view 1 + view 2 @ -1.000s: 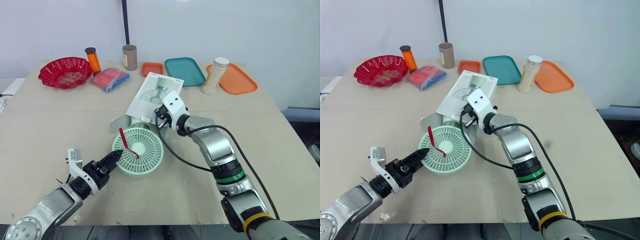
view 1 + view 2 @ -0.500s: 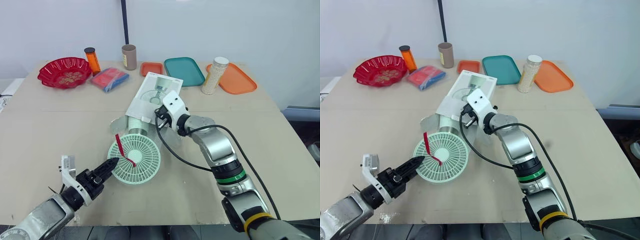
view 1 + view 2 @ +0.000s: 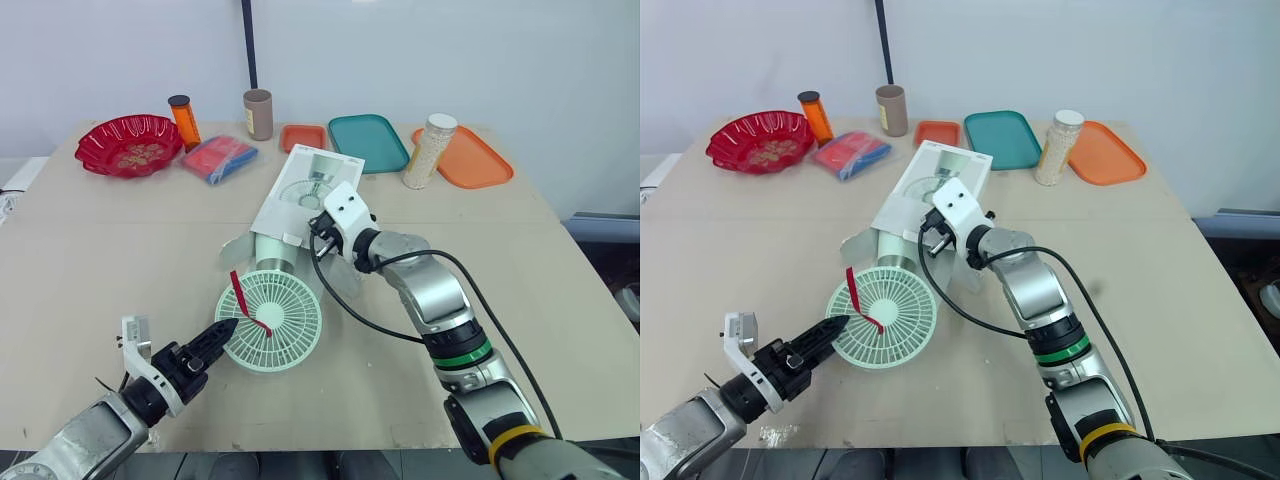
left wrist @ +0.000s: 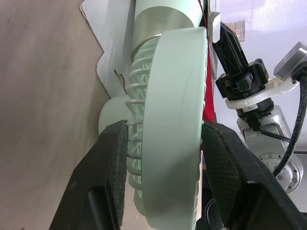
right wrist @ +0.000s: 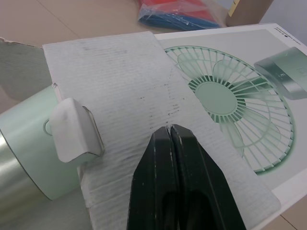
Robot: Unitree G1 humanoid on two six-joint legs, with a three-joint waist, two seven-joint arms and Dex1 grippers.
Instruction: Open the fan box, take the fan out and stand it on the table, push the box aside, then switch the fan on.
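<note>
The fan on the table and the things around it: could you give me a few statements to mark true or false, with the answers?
1. The left tool grips the rim of the pale green round fan. True.
2. The fan is fully out of the white cardboard box. False: its base sits inside the box's open end.
3. The right tool rests on the box, fingers shut. True.
4. The red scalloped bowl sits beside the flat orange tray. False: they are at opposite ends of the table.
</note>
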